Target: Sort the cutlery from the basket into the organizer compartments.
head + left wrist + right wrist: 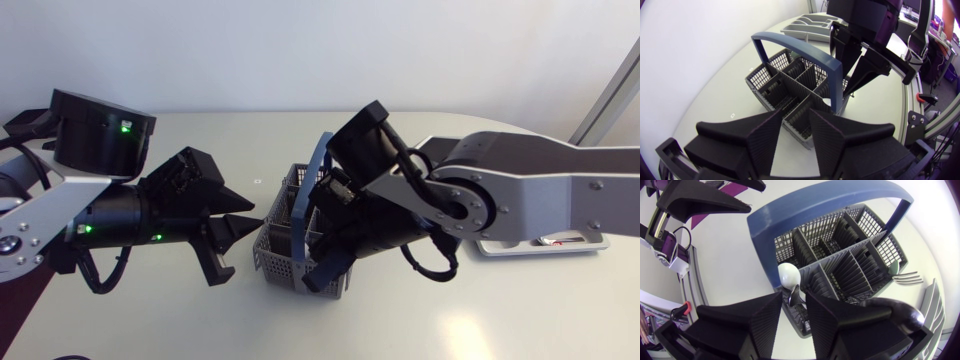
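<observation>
Blue handle (830, 202) over basket (879, 244), spoon (788, 275) at R tool (794, 297), L tool (796, 114) beside

Head cam: fixed, high over surface (500, 315), looks down, mid-range; left arm (60, 210) at view's left, right arm (540, 185) at its right, basket (285, 262) centre. L wrist cam: behind left pincer (795, 114), faces across basket twd right arm, close. R wrist cam: behind right pincer (794, 299), looks steeply down into basket, v. close. All 3 share basket; each wrist cam also catches opposite pincer.
</observation>
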You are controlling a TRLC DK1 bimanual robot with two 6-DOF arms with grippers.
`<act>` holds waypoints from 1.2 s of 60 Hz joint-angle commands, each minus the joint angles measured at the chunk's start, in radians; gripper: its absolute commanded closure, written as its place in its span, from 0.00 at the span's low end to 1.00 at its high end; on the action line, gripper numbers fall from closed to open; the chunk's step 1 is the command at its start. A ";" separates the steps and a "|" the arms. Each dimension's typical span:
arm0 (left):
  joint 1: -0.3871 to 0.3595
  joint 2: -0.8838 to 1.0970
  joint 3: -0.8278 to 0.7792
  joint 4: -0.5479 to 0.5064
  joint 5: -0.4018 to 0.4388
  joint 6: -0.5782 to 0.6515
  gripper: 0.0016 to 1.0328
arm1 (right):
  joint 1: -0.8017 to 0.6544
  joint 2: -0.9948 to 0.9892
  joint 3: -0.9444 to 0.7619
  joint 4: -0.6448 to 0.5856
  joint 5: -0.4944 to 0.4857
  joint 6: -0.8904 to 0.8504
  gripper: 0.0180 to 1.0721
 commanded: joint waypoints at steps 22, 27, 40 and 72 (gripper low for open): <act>-0.019 -0.021 -0.014 -0.017 -0.002 0.014 0.63 | 0.009 0.055 0.005 -0.019 0.017 0.023 0.92; -0.023 -0.021 -0.014 -0.017 -0.002 0.014 0.63 | 0.003 0.047 0.004 -0.021 0.017 0.023 0.95; -0.027 -0.022 -0.015 -0.022 -0.002 0.012 0.63 | -0.006 -0.029 -0.006 -0.019 0.015 0.020 0.95; -0.042 -0.029 -0.012 -0.034 -0.008 0.012 0.63 | -0.152 -0.310 0.004 -0.100 -0.321 0.019 0.95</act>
